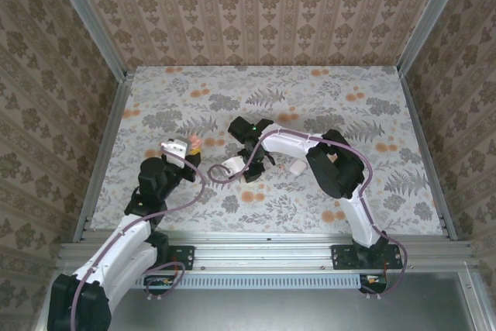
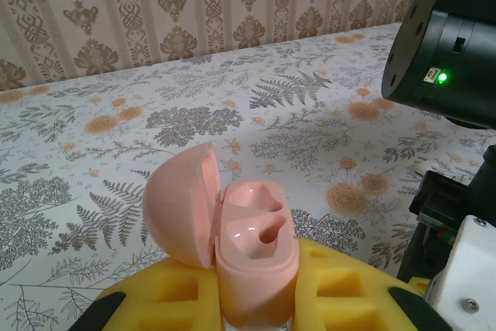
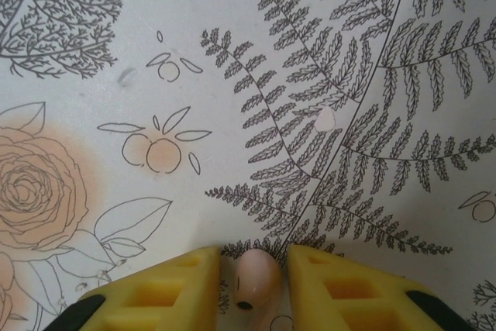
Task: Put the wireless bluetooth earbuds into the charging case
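Your left jaws are clenched on the glossy pink plastic charging case (image 2: pixel 256 269), which stands upright with its lid swung open and two moulded wells showing. Your right jaws flank a small pink plastic earbud (image 3: pixel 256 279) lying on the floral-patterned desk (image 3: pixel 232 75). They do not pinch it yet.

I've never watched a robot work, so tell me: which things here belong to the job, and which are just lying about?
Job: open pink charging case, held by the left gripper; pink earbud, between the fingers of the right gripper.
Just there: floral table cover; pale fleck on it; patterned walls.
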Action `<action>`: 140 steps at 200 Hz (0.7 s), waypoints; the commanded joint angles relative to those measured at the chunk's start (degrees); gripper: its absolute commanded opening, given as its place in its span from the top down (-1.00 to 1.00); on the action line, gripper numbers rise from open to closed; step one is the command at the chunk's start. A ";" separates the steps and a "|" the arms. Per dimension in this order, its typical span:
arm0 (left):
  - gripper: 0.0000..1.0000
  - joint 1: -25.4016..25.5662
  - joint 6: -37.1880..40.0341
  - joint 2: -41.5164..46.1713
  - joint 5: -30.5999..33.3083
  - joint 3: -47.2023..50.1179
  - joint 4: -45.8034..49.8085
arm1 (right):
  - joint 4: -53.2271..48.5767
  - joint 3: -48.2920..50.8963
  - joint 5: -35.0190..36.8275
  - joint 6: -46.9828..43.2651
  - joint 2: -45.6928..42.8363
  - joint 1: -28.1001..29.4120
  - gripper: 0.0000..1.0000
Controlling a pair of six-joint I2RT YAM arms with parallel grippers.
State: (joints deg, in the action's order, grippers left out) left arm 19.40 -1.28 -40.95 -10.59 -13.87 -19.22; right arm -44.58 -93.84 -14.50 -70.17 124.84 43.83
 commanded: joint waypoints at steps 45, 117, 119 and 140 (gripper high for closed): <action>0.71 -0.34 1.28 0.87 -0.20 -0.37 0.24 | -1.93 -1.70 2.64 -1.17 1.73 0.37 0.66; 0.72 -0.17 0.28 -1.20 -3.31 -0.53 -2.35 | 6.54 5.93 -6.20 6.64 -7.10 -1.95 0.68; 0.72 -0.16 0.15 -1.51 -3.41 -0.56 -2.67 | 7.25 6.52 -6.69 7.27 -7.60 -2.16 0.68; 0.72 0.56 -0.36 -4.84 -7.10 -0.96 -6.07 | 13.55 13.11 -11.60 13.51 -13.44 -4.18 0.68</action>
State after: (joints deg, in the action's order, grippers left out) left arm 19.42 -1.32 -43.03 -13.02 -13.89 -20.36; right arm -38.02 -86.52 -17.98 -64.58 119.44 42.13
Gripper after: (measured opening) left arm 0.190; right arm 0.162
